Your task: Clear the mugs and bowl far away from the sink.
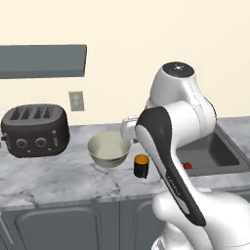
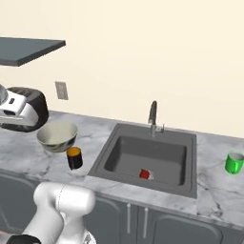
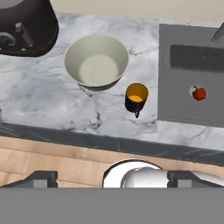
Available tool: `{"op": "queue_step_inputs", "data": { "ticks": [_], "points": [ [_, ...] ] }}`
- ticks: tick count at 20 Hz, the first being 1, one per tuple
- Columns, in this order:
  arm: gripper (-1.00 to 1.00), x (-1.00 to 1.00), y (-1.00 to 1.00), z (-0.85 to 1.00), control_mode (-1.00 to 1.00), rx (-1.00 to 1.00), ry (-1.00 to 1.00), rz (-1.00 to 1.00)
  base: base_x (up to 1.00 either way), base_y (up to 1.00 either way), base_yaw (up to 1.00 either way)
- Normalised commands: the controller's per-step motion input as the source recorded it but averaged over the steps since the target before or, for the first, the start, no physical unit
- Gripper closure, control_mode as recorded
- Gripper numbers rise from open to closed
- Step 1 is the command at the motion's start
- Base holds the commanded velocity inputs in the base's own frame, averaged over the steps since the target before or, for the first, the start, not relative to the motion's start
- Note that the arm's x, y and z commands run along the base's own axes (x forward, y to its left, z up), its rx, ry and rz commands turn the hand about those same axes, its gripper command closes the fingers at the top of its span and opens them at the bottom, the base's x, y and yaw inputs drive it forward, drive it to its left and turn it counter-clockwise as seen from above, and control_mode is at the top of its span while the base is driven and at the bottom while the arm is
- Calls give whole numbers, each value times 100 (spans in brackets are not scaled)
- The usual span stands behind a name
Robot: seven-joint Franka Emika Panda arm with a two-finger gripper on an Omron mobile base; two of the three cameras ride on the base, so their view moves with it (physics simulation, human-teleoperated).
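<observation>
Black mug (image 3: 136, 97) stands upright beside the bowl (image 3: 96, 66) on the worktop (image 3: 48, 105), handle toward the edge; the hand (image 3: 112, 179) hovers, fingers apart.

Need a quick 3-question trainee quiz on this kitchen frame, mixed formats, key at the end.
1. True or false: the green mug stands on the same side of the sink as the bowl.
2. What lies in the sink? A) spoon B) small red item C) sponge
3. Fill in: the black mug stands between the bowl and the ____.

Key: 1 false; 2 B, the red item; 3 sink.
</observation>
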Motion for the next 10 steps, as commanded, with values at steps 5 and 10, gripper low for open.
{"op": "queue_step_inputs", "data": {
  "ticks": [5,10],
  "points": [
    [-100,0,0,0,100,0,0,0,19,-16,7],
    [-100,0,0,0,100,0,0,0,21,-20,-32]
  ]
}}
